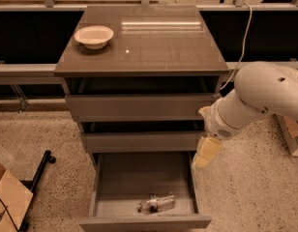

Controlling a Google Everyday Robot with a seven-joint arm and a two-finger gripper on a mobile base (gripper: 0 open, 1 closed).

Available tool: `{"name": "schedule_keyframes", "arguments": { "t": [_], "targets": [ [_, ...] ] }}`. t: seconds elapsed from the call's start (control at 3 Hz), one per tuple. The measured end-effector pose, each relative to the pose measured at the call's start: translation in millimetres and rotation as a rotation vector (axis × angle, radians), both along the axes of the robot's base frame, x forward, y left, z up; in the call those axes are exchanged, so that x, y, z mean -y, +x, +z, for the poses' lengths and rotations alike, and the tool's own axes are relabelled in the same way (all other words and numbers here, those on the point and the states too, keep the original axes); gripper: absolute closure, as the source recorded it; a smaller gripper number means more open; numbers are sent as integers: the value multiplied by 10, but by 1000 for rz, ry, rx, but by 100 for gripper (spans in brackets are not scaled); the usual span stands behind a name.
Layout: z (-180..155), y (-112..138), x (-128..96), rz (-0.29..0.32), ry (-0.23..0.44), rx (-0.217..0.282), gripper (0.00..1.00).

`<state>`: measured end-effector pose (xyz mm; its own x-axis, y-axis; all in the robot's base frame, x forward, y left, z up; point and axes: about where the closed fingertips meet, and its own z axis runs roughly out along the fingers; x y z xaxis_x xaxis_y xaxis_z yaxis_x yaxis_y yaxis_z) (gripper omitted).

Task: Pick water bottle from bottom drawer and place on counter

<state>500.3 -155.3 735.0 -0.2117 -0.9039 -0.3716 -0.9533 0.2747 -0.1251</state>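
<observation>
Nearest the camera, the bottom drawer is standing pulled open. The water bottle is lying on its side on the drawer floor, close behind the front panel, toward 6 o'clock of the box.

At about 1 o'clock from the bottle, the claw is hanging pointed downward over the drawer's right wall rather than inside the box. It is set wide, and it is carrying nothing that shows.

The nearest danger is that wall. Dropping straight down, the claw would likely be striking the rim instead of reaching the floor.

The bottle looks thin, round and crinkled. An off-centre pinch could be sending it rolling, or buckling it so it slips free. The front panel is also leaving little room on the bottle's 6 o'clock side.

Farther back, the middle drawer and top drawer are jutting over the 12 o'clock end of the open box. On the way up, the bulky arm or the bottle could be catching those fronts or the counter's overhanging edge.

Farthest off, the counter is looking glossy, so a bottle laid on its side there might be rolling away. A white bowl is sitting near the 10 o'clock corner, and a careless placement could be knocking it.
</observation>
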Motion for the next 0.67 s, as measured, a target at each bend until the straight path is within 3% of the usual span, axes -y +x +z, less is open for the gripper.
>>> {"name": "schedule_keyframes", "arguments": {
  "t": [0.33, 0.67],
  "targets": [
    [-91, 54, -19, -7, 15, 0, 0],
    [-114, 13, -14, -36, -25, -15, 0]
  ]
}}
